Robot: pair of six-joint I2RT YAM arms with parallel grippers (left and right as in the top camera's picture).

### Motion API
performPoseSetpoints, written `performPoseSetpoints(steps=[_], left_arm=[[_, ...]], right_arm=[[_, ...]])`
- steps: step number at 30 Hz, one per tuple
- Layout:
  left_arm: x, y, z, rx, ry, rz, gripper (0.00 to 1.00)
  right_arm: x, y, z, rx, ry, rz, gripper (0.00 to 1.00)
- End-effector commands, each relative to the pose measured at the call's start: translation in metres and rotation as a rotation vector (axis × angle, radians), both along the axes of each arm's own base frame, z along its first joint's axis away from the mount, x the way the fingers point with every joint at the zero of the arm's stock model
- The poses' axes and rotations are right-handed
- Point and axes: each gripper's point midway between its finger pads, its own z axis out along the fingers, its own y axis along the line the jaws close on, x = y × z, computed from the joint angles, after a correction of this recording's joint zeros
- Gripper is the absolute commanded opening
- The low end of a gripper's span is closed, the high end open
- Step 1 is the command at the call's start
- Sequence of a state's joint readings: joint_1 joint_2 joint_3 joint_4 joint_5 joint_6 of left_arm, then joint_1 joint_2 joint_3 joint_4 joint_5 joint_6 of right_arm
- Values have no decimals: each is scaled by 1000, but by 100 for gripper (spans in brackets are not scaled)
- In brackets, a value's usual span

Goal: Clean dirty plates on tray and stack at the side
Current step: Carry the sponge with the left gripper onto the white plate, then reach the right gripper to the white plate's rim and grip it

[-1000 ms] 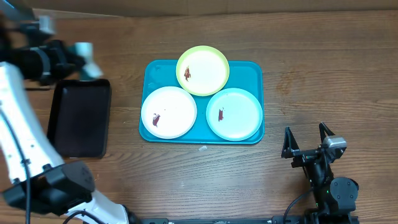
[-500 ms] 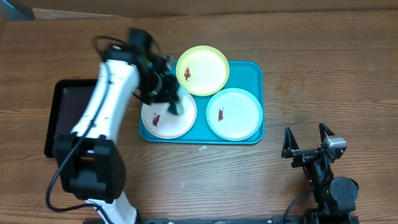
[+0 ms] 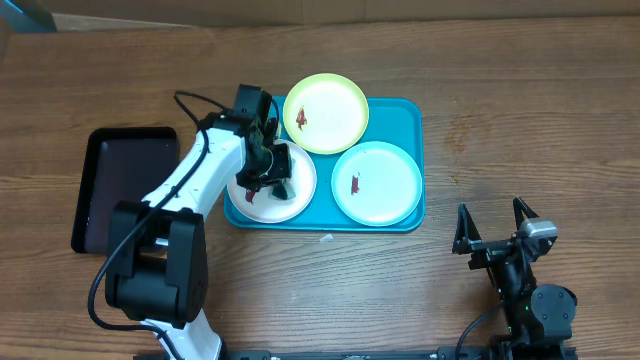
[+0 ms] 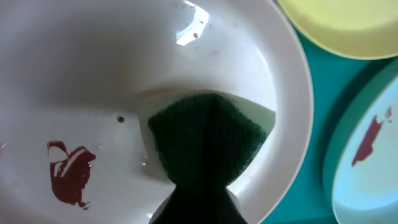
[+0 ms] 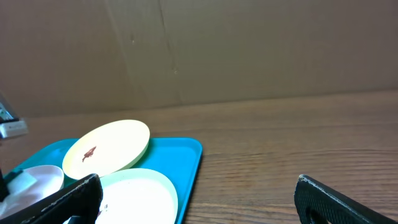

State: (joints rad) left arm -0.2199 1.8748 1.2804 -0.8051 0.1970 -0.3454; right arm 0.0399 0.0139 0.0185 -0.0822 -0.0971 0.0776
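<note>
Three plates lie on the teal-blue tray: a white-rimmed one at front left, a yellow-green one at the back, and a light teal one at front right. Each carries a reddish-brown smear. My left gripper is shut on a dark green sponge, which presses on the white plate to the right of its smear. The jaws themselves show in front of the sponge. My right gripper stands open over bare table at the lower right, nothing between its fingers.
A smaller black tray lies to the left of the blue tray. A tiny white scrap sits on the wood just in front of the blue tray. A cardboard wall closes the far side.
The left arm has swung from the far left, above the black tray, across to the white plate and lowered the sponge onto it. The right arm has not moved.
</note>
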Motion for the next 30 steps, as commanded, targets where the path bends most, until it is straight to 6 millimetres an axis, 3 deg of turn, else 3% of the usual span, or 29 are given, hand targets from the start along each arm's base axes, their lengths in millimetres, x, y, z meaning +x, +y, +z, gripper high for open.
performPoseSetpoints(steps=[1, 6, 10, 13, 16, 19, 22, 27, 30], left_arm=[[-4, 5, -10, 4, 31, 101, 4], [-2, 10, -11, 29, 21, 118, 4], [0, 18, -11, 28, 21, 139, 4], [2, 21, -11, 7, 21, 143, 4], [3, 23, -10, 1, 21, 150, 4], [3, 23, -10, 1, 21, 148, 4], [3, 23, -10, 4, 18, 131, 4], [5, 23, -10, 3, 9, 125, 4], [4, 21, -10, -7, 11, 123, 4]], right_arm=[[0, -2, -2, 3, -5, -12, 100], [0, -1, 0, 11, -8, -4, 100], [-14, 46, 5, 197, 27, 279, 100], [-22, 60, 12, 339, 61, 372, 100], [-27, 61, 46, 317, -84, 405, 100], [-42, 60, 99, 227, -272, 422, 100], [-51, 58, 133, 102, -317, 388, 100], [-32, 39, 166, -11, -111, 245, 100], [-11, 47, 162, 22, 215, 287, 100]])
